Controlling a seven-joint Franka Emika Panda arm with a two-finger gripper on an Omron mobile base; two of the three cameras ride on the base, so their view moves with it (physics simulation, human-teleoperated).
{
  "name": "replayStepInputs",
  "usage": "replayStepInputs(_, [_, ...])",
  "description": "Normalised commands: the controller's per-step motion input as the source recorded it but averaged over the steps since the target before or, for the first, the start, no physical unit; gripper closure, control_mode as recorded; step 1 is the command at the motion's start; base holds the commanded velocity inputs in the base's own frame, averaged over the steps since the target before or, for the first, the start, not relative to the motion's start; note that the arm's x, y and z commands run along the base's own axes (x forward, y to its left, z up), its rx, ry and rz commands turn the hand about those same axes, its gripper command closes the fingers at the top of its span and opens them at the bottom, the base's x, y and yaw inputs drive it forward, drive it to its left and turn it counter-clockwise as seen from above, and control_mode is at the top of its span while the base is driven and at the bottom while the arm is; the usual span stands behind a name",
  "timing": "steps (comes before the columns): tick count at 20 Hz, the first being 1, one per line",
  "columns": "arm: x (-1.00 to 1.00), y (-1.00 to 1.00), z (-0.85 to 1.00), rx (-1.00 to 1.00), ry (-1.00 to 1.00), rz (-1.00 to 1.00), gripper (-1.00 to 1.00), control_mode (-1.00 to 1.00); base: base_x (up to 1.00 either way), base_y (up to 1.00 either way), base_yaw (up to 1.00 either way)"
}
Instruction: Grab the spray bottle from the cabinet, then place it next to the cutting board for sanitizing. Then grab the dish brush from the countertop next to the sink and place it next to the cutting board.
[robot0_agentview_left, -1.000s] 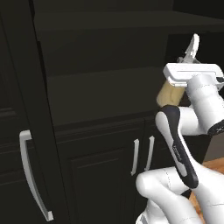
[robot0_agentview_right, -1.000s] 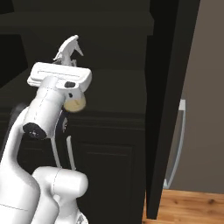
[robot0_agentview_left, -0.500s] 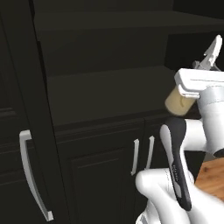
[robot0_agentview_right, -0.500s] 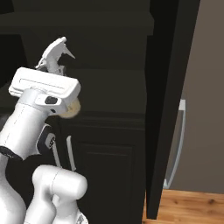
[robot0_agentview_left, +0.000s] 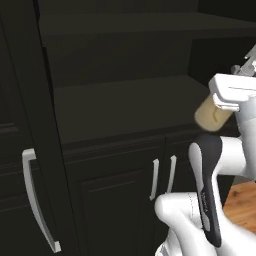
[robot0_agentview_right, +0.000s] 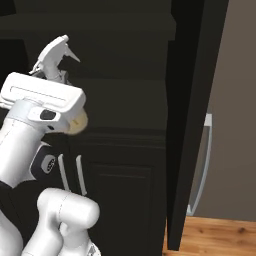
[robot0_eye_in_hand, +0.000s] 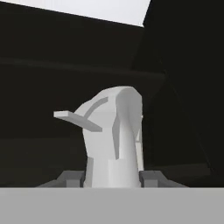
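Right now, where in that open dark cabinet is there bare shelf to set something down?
The lower shelf of the cabinet lies bare from its left post across. Its right end is crowded by the tool gripping the spray bottle.

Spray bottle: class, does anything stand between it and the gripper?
Nothing visible does. The gripper is already closed on the spray bottle, held in front of the open cabinet.

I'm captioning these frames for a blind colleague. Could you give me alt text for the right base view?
The white arm's pincer holds the spray bottle upright in front of the open dark cabinet, its sprayer head above the hand. A cabinet door stands open on the right, above a wooden floor.
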Motion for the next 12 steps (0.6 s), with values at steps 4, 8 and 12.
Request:
replayStepInputs(4, [-0.36,0.00,-0.13,-0.02,0.20,0.03,1.00,-1.00,0.00,0.00,0.00])
replayStepInputs(8, [-0.72,0.00,0.02,-0.02,0.25,0.10,1.00,-1.00,0.00,0.00,0.00])
replayStepInputs(12, [-0.20,0.00,0.04,-0.01,0.48,0.20,1.00,-1.00,0.00,0.00,0.00])
